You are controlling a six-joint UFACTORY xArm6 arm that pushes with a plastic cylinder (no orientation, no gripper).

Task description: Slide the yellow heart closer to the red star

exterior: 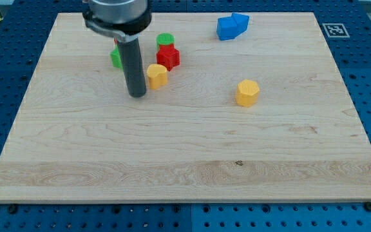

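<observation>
— On the wooden board [172,148], toward the view's upper left: where did the rod [134,67] stand?
— Upright, my tip [136,95] down on the wood, just to the view's left of the yellow heart [157,75]; touching or a hair apart, I could not tell.
— And the heart itself?
— Just below and left of the red star [168,57], the two very close, perhaps in contact.
— Anything else near them?
— A green round block [165,40] right above the star. Another green block [116,58] half hidden behind the rod, shape unclear.
— Farther out?
— A yellow hexagonal block [247,93] well apart to the view's right; blue blocks [231,26] huddled near the top edge.
— Any claw, open or closed?
— None noted; the arm ended in the plain rod
</observation>
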